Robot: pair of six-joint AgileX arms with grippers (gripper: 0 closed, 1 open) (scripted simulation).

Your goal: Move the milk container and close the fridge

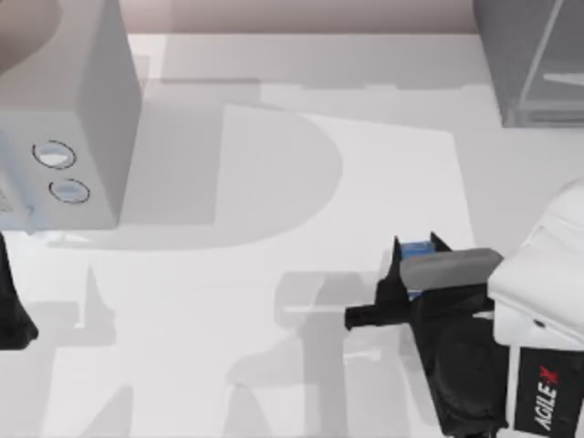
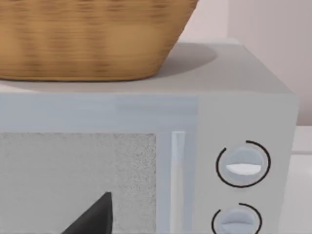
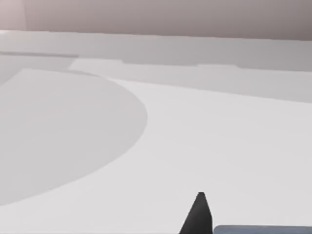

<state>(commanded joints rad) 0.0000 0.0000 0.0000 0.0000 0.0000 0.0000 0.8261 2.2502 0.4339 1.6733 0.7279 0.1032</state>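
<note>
One milk container (image 1: 417, 248) in right pincer (image 1: 415, 245)

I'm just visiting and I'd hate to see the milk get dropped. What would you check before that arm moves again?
1. Milk container at the right pincer: ok, its blue top shows there.
2. Hold is firm: cannot tell.
3. Container lifted off the table: cannot tell.
4. Way across the table to the fridge: ok, nothing seen standing between.
5. Fridge door closed: not ok, its pale panel looks swung out.
6. Left arm out of the way: ok, parked at the table's left edge by the light-grey box.
</note>
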